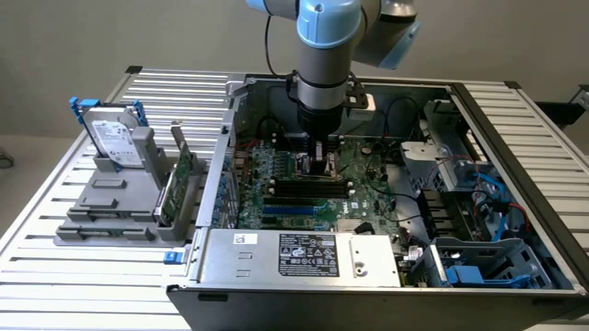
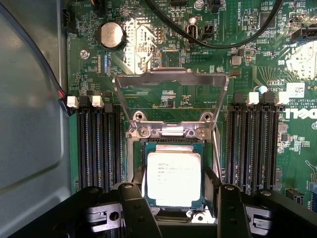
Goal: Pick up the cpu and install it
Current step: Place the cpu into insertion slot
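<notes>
Arm: reached down into the open computer case (image 1: 515, 138), which sat on the table (image 1: 55, 276).
Gripper (image 2: 176, 181): hung low over the motherboard (image 2: 148, 44), between the two banks of memory slots (image 2: 99, 144).
Fingers (image 2: 136, 208): stood fairly wide, one on each side of the cpu (image 2: 174, 176), their tips against its two opposite side edges and holding it.
Cpu position: lay flat, metal top up, squarely within the opening of the socket (image 2: 171, 133); whether it was fully seated or just above could not be told.
Load plate (image 2: 171, 79): stood swung open on the hinge side of the socket, clear of the cpu.
Hard drive (image 1: 115, 141): stood upright in a grey holder (image 1: 110, 207) on the table, well apart from the case.
</notes>
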Robot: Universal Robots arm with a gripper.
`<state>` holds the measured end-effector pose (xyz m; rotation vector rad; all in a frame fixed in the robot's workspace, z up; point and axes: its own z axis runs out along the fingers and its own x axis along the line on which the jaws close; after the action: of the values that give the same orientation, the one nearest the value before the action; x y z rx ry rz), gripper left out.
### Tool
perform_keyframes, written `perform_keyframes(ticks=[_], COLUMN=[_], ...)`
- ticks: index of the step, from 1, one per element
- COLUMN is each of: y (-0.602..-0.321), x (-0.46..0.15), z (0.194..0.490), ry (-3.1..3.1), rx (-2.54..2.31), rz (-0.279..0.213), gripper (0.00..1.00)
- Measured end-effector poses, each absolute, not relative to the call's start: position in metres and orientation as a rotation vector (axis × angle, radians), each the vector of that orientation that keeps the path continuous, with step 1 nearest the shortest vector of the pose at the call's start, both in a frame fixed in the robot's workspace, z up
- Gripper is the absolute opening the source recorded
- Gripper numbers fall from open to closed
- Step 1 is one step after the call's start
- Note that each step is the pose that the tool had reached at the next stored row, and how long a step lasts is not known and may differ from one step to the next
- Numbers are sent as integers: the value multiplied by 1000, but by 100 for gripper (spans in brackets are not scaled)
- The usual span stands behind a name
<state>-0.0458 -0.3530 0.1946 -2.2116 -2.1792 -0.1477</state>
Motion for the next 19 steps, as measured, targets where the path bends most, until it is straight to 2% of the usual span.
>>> perform_keyframes(ticks=[19], y=[-351], x=[-46], z=[194], ry=[-2179], rx=[-2211], rz=[-149], gripper=[56])
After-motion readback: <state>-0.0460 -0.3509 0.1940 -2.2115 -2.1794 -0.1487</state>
